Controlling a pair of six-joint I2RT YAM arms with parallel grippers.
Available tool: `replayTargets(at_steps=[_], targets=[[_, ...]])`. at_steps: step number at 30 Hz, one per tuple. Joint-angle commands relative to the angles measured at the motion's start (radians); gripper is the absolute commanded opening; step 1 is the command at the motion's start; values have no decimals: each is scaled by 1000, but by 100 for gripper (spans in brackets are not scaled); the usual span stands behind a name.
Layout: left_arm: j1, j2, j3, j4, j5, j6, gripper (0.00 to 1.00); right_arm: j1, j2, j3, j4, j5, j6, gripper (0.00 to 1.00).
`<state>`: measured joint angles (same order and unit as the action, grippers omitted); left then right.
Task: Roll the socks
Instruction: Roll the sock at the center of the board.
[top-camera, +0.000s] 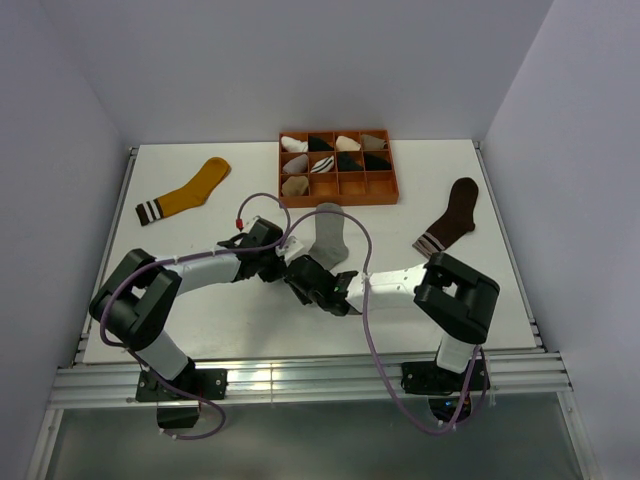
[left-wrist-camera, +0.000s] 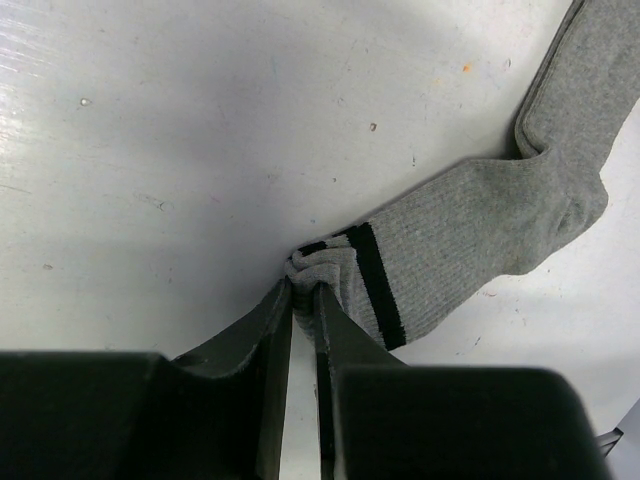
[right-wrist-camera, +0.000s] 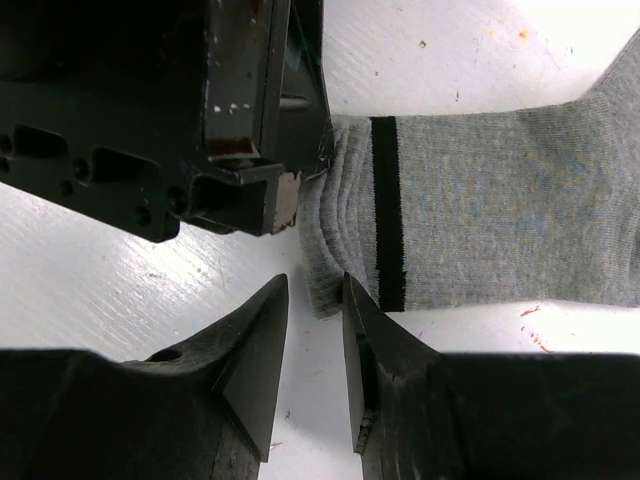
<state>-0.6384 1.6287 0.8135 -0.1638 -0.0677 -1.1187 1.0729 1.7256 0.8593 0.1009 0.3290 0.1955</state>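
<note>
My left fingers (left-wrist-camera: 304, 300) pinch one cuff corner of the grey sock (left-wrist-camera: 470, 230); my right fingers (right-wrist-camera: 314, 290) straddle the other, gripping or not I cannot tell, to start an even roll.

An orange divided tray (top-camera: 345, 202) holding small sock bundles (top-camera: 294, 144) sits on the white table (top-camera: 250, 325).
</note>
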Motion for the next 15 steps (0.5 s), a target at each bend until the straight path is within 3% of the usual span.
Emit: replayTargets(at_steps=[1,15], targets=[[-1,53,-19,-109,-44,43,18,-5,40,29,-61,32,-8,37],[-1,43,-20,-112,-43,56,18,-5,117,84,-211,134,30,38]])
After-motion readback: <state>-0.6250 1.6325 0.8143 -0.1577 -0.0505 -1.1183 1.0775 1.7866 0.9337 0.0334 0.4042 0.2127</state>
